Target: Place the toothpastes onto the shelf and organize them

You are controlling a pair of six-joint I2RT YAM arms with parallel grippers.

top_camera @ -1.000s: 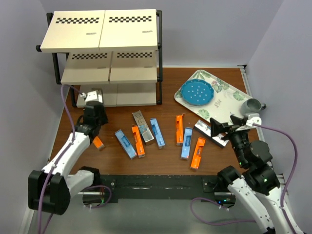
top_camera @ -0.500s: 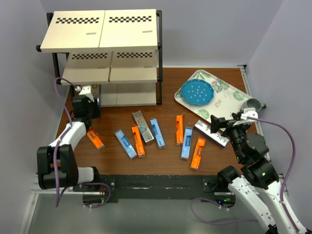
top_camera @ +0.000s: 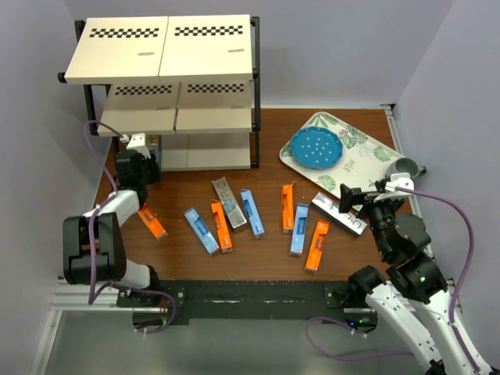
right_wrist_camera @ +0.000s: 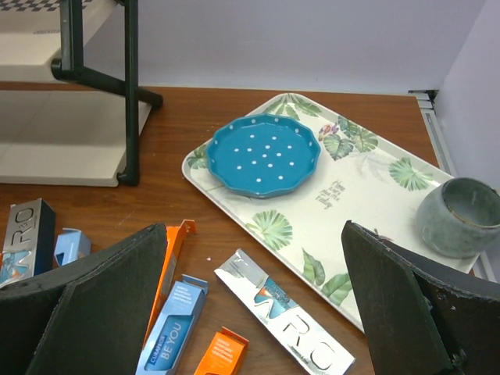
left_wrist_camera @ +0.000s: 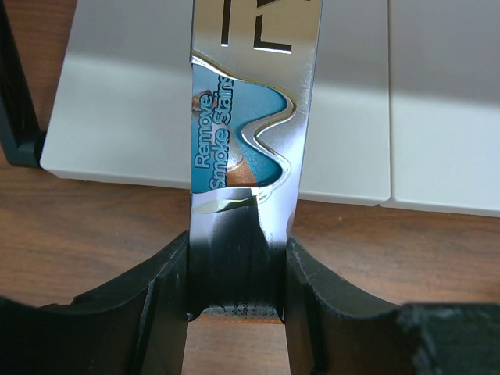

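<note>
Moved since a second ago: left gripper (top_camera: 139,158) has swung from above the wooden table (top_camera: 250,264) to the lowest tier of the three-tier shelf with black metal frame and cream boards (top_camera: 160,51), uncovering an orange toothpaste carton (top_camera: 152,221). The right gripper (top_camera: 355,197) has shifted slightly toward the tray.
Top view, left: left gripper sits at the lowest board's front-left corner, close to the frame post. The orange toothpaste carton lies apart, nearer the arm bases.
Top view, middle: loose row of orange, light blue and silver cartons (top_camera: 251,212) lies between the arms, the silver one's far end just in front of the shelf front.
Top view, right: right gripper hovers over a silver-grey toothpaste carton (top_camera: 340,212) lying just beside the floral-patterned tray (top_camera: 367,160), which carries a blue dotted plate (top_camera: 313,148) and a grey cup (top_camera: 405,168).
Left wrist view: black fingers (left_wrist_camera: 156,305) are clamped on the near end of a shiny silver carton (left_wrist_camera: 250,117). Its far end reaches over the cream board's front edge, with bare board on either side. The black frame foot (left_wrist_camera: 16,117) stands apart at far left.
Right wrist view: jaws are spread wide and hold nothing. The silver-grey toothpaste carton lies on the wood between them, with orange and light blue cartons near on its left and the tray rim just beside it on its right.
</note>
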